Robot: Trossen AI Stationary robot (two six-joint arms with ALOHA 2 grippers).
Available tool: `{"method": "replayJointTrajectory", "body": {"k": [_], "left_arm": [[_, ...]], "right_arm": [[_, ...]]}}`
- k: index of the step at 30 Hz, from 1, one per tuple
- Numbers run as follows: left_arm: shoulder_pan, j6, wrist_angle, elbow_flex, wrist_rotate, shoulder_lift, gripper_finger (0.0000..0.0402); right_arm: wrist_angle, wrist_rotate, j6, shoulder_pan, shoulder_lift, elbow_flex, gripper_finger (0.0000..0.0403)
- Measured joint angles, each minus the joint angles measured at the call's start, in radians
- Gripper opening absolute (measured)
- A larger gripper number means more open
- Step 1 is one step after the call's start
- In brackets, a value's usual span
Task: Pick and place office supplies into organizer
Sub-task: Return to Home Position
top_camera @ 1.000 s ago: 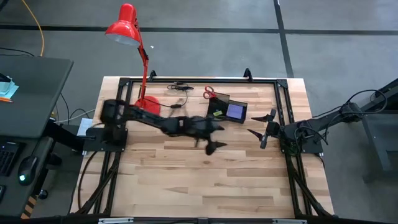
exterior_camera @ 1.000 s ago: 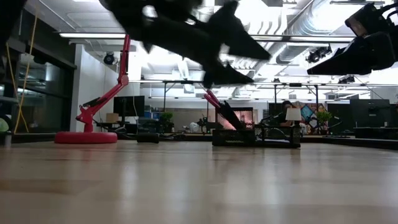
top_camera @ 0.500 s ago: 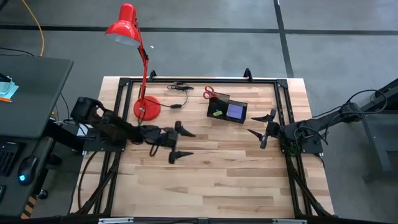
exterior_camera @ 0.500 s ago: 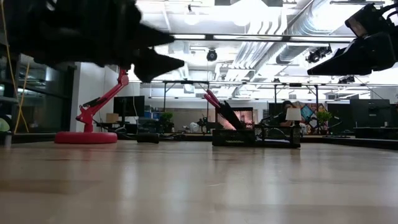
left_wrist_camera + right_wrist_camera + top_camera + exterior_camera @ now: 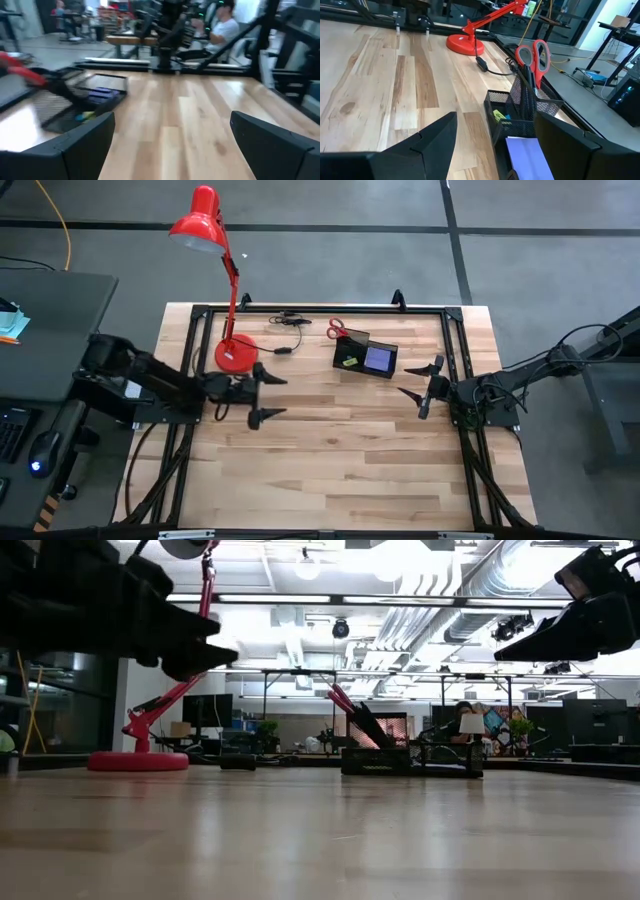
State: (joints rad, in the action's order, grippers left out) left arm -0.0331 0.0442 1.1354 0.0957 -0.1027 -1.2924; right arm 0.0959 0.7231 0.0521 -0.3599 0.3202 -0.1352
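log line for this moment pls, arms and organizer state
left gripper open, empty, by lamp base | right gripper open, empty, beside organizer | organizer holds scissors, eraser, notepad

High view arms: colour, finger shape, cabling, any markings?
Both arms are dark, near black: left arm, right arm. The left gripper and right gripper each carry two black wedge-shaped fingers tapering to points. Black cables loop along the right arm's rear. No markings are legible.
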Motion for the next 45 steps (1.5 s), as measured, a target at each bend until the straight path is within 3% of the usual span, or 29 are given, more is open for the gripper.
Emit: {"method": "replayJointTrajectory", "body": {"k": [9, 45], "left_arm": [[-0.001, 0.005, -0.148, -0.052, -0.099, 0.183, 0.0381], [0.000, 0.016, -1.170, -0.054, -0.146, 1.233, 0.0381]], "right_arm": [[0.000, 0.000, 0.000, 0.000, 0.000, 0.000, 0.0259], [0.002, 0.000, 0.000, 0.000, 0.000, 0.000, 0.0259]]}}
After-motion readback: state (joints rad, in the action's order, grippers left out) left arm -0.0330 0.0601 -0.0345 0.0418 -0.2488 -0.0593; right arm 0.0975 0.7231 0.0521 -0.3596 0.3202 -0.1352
